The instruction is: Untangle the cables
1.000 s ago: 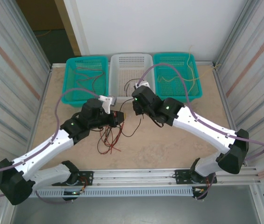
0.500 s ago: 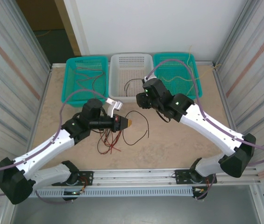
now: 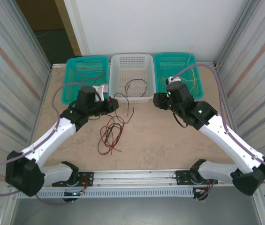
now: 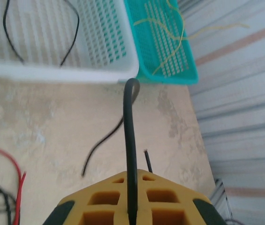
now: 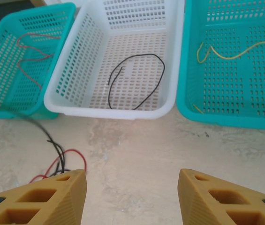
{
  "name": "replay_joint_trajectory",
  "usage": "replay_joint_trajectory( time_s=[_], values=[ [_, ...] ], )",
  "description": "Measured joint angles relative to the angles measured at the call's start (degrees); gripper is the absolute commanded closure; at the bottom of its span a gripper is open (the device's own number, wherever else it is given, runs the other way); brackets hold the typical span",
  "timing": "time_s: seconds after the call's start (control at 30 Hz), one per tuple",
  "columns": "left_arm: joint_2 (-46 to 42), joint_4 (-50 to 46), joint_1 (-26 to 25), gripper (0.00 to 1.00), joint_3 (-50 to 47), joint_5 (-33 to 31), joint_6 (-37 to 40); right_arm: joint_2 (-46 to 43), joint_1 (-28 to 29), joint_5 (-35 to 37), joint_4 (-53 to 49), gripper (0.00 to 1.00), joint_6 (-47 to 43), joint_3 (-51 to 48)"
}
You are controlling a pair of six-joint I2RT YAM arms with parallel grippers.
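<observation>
Pinching a black cable (image 4: 130, 140), left claw (image 4: 131, 213) closed, seen from its wrist, right claw (image 5: 131, 187) spread, empty.

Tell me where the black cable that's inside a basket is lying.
In the top view, the black cable lies looped on the floor of the white basket at the back, between the left teal basket and the right teal basket.

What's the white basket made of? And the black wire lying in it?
White basket: looks like smooth moulded plastic, with even rows of little holes in its walls and floor. Black wire: probably a matte rubbery or plastic coating, since it bends in a loose loop. Its inside is hidden.
</observation>
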Motion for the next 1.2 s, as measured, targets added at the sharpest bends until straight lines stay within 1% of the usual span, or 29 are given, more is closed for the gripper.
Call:
replay_joint_trajectory(
  time_s=[0.07, 0.1, 0.27, 0.33, 0.37, 0.5, 0.57, 0.63, 0.77, 0.87, 0.97, 1.07, 1.1, 1.17, 1.2],
  values=[
    [4.6, -0.5, 0.3, 1.00, 7.6, -1.9, 0.5, -1.6, 0.0, 0.0, -0.7, 0.47, 0.8, -1.2],
    [6.6, -0.7, 0.5, 0.98, 10.9, -2.8, 0.6, -2.2, 0.0, 0.0, -0.9, 0.47, 1.2, -1.8],
    [19.7, -2.0, 2.5, 0.54, 29.8, -6.9, 0.3, -3.8, 0.0, 0.0, -3.1, 0.46, 2.4, -4.1],
    [25.7, -3.3, 3.1, 0.41, 37.3, -7.5, -0.2, -4.2, 0.0, 0.0, -3.7, 0.46, 2.7, -4.1],
    [28.7, -4.2, 3.4, 0.38, 40.9, -7.8, -0.3, -4.5, 0.0, 0.0, -4.0, 0.46, 2.7, -4.1],
    [39.4, -8.6, 4.1, 0.33, 52.4, -8.5, -0.5, -5.1, 0.0, 0.0, -4.7, 0.46, 2.7, -4.1],
    [42.2, -10.5, 4.2, 0.29, 54.4, -8.8, -0.7, -5.1, 0.0, 0.0, -4.9, 0.46, 2.7, -4.1],
    [42.9, -12.6, 4.4, 0.24, 53.7, -9.2, -0.9, -5.1, 0.0, 0.0, -5.0, 0.46, 2.7, -4.1],
    [38.9, -12.6, 4.5, 0.23, 46.6, -10.6, -0.3, -4.7, 0.0, -0.9, -4.6, 0.46, 2.9, -4.2],
    [32.1, -12.8, 4.5, 0.24, 39.5, -12.5, 1.3, -3.1, 0.1, -3.1, -3.2, 0.47, 3.8, -5.1],
    [22.4, -12.1, 4.5, 0.27, 31.9, -14.8, 3.0, -0.1, 1.6, -4.5, -1.5, 0.47, 5.2, -6.5],
    [10.2, -11.2, 4.6, 0.39, 22.9, -17.0, 4.5, 3.6, 5.2, -5.4, 0.6, 0.47, 6.4, -7.7],
    [6.4, -10.8, 4.8, 0.46, 20.2, -17.5, 4.9, 5.2, 6.7, -5.7, 1.2, 0.48, 7.0, -7.8],
    [-0.7, -11.1, 5.2, 0.56, 15.1, -18.4, 5.6, 8.7, 9.4, -6.2, 3.0, 0.48, 7.8, -7.8],
    [-4.2, -11.4, 5.4, 0.64, 12.5, -18.9, 6.1, 10.9, 10.9, -6.3, 4.0, 0.49, 8.4, -7.8]
  ],
)
